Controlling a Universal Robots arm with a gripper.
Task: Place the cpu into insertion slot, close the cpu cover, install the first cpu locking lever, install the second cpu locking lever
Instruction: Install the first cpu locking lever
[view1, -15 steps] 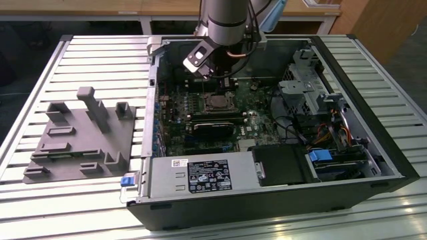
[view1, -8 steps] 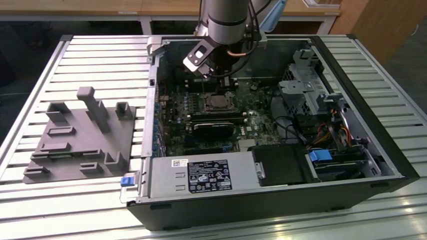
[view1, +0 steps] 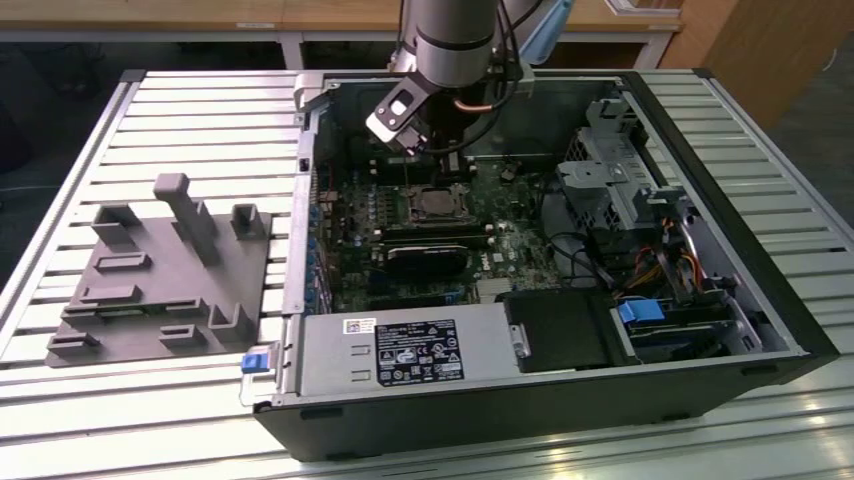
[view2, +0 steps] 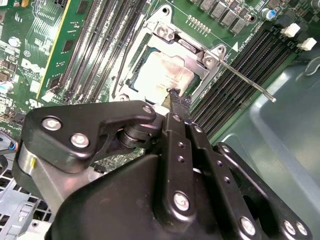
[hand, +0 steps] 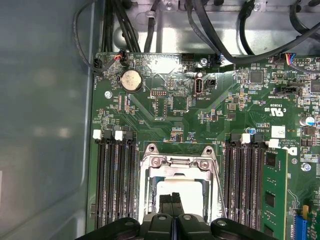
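Note:
The cpu (view2: 157, 75) lies silver-topped in the insertion slot (view1: 434, 205) of the green motherboard (hand: 190, 115). The cpu cover (hand: 177, 162) lies flat over it, and the chip (hand: 190, 187) shows through its window. One thin locking lever (view2: 245, 77) sticks out free past the socket corner. A dark second lever (view2: 119, 70) runs along the opposite side. My gripper (view2: 175, 95) hangs just over the edge of the cover's window, fingers pressed together with nothing between them. In the first wrist view the gripper (hand: 172, 197) sits over the chip. Contact with the cover cannot be told.
Black memory slots (hand: 115, 180) flank the socket, and one green memory stick (hand: 272, 195) is fitted. The case walls (view1: 314, 150), drive cage (view1: 627, 170), cables (hand: 150, 25) and power supply (view1: 400, 350) hem in the board. A grey fixture (view1: 160, 270) lies on the slatted table at the exterior view's left.

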